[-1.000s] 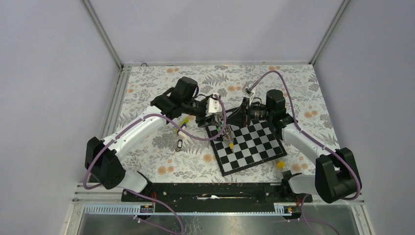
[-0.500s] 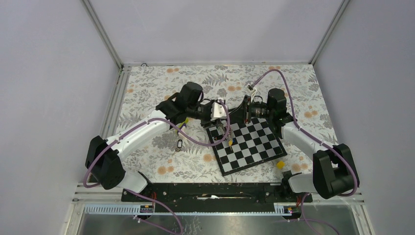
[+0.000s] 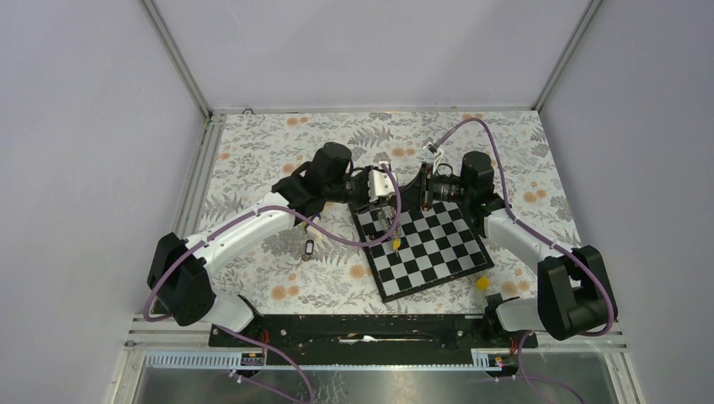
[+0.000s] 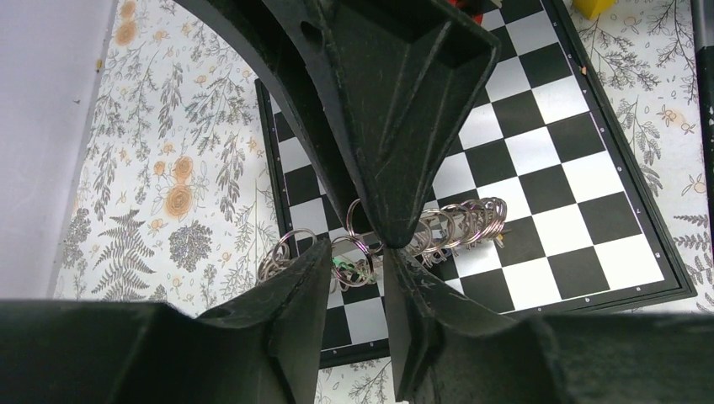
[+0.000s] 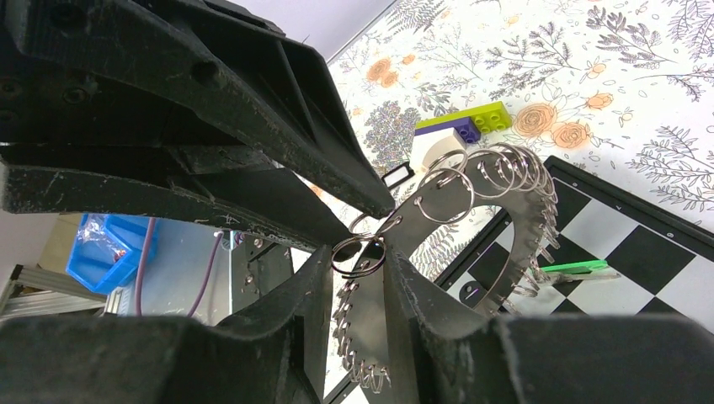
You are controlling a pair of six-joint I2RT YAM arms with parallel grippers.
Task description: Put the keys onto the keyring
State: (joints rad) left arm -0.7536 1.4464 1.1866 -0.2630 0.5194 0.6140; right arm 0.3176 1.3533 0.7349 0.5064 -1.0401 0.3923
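The keyring (image 3: pixel 389 220), a flat grey ring with several small split rings round its rim, hangs above the chessboard's far left corner. It shows in the left wrist view (image 4: pixel 463 223) and the right wrist view (image 5: pixel 526 236). My left gripper (image 3: pixel 386 200) (image 4: pixel 358 261) and right gripper (image 3: pixel 418 192) (image 5: pixel 355 257) meet tip to tip on its rim, the right shut round a small split ring, the left still closing round one. A green key (image 5: pixel 577 268) (image 4: pixel 341 266) and a yellow key (image 3: pixel 396 244) hang from it. A black key (image 3: pixel 309 249) lies on the floral cloth. I cannot make out the blue key.
The chessboard (image 3: pixel 438 252) lies tilted at the centre right. A small yellow block (image 3: pixel 482 284) sits by its near right corner. A lime-and-white wedge (image 5: pixel 438 147) lies on the cloth behind the keyring. Cage posts and walls stand round the table.
My left gripper has moved slightly right, toward the right gripper, and is closing on the keyring. My right gripper has hardly moved and still holds the keyring.
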